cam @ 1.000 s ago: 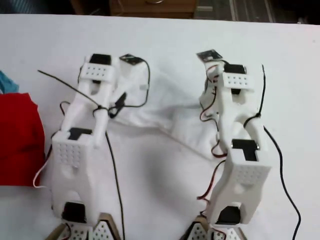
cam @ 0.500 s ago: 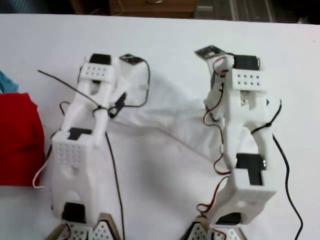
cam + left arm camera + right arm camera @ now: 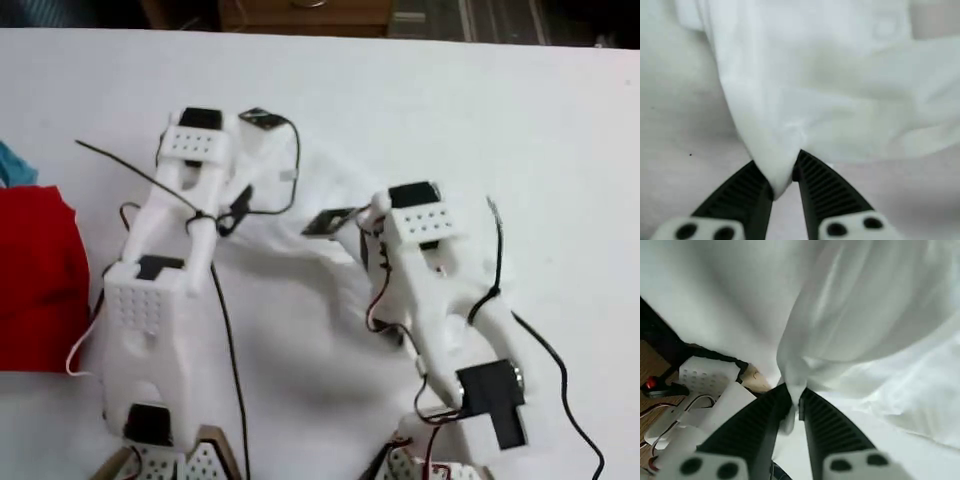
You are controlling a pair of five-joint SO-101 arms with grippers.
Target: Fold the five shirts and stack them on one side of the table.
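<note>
Surface: white table [image 3: 560, 120] seen from above, both arms standing at its near edge
Shirt being worked: white shirt [image 3: 330, 190] lies rumpled mid-table, between the left arm [image 3: 165, 260] and the right arm [image 3: 430, 290]
Left end: left gripper [image 3: 782, 175] pinches a raised fold of the white shirt in its black ribbed jaws
Right end: right gripper [image 3: 792, 397] is pressed together on another bunched fold of the same shirt
Left edge: red shirt [image 3: 35, 275] lies folded, well apart from the white one; a blue cloth [image 3: 12, 165] peeks out on its far side
</note>
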